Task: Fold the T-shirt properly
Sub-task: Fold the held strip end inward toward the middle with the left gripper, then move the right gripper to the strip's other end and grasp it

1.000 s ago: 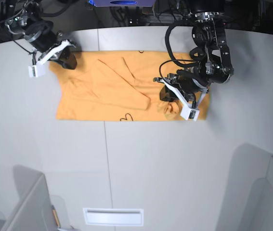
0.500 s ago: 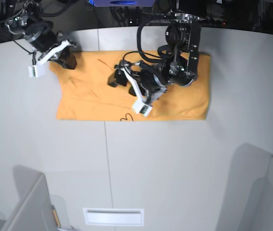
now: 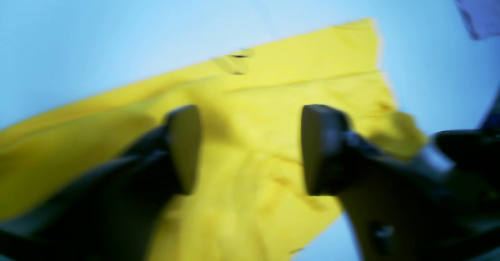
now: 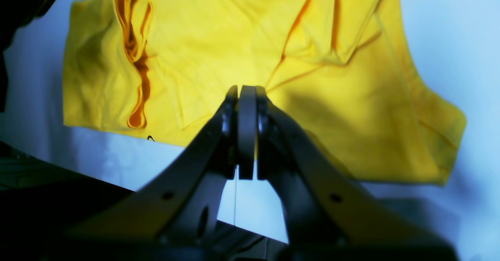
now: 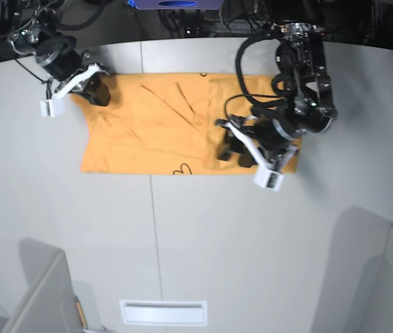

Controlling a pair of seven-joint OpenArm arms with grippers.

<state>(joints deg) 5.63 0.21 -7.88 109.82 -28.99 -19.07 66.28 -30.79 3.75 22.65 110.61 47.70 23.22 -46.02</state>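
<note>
The orange-yellow T-shirt (image 5: pixel 147 132) lies partly folded on the white table, with creases across its middle. A small dark squiggle (image 5: pixel 180 168) marks its front edge. My left gripper (image 5: pixel 236 154) hovers over the shirt's left part near the front edge. In the blurred left wrist view, the left gripper (image 3: pixel 250 149) is open with only T-shirt (image 3: pixel 273 93) below it. My right gripper (image 5: pixel 98 94) sits at the shirt's back right corner. In the right wrist view, the right gripper (image 4: pixel 247 132) is shut, its tips over the T-shirt (image 4: pixel 218 46). No cloth shows between the fingers.
The white table (image 5: pixel 182 236) has a seam running front to back and a recessed slot (image 5: pixel 161 312) near the front edge. Grey panels stand at the front left (image 5: pixel 37 291) and front right (image 5: pixel 376 270). Cables and dark equipment line the back edge.
My left arm swung right over the shirt's middle, then came back left to the front left part, with its jaws now apart. The right arm has barely moved.
</note>
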